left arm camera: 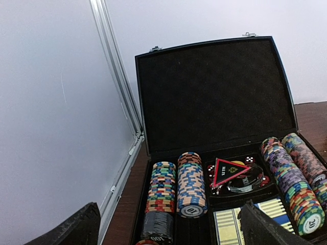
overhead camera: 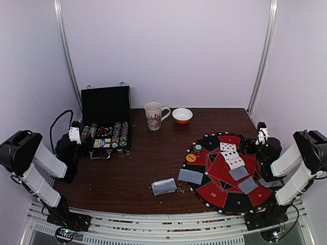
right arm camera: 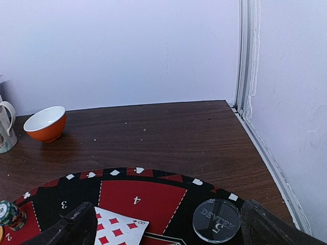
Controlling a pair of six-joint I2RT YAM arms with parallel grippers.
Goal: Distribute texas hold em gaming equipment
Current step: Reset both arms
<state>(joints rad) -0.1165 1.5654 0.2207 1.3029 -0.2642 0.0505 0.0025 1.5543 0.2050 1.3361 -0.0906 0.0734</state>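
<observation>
While cards and, seemingly, two chips lie on the right mat, most chip stacks sit in the far-left case, with left gripper and right gripper spread, empty.

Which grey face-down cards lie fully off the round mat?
The thick grey-backed deck on the brown wooden table, left of the red-and-black round mat; the other grey cards touch the mat.

Plain pale walls, dark wooden table, metal corner strips, soft even light
</observation>
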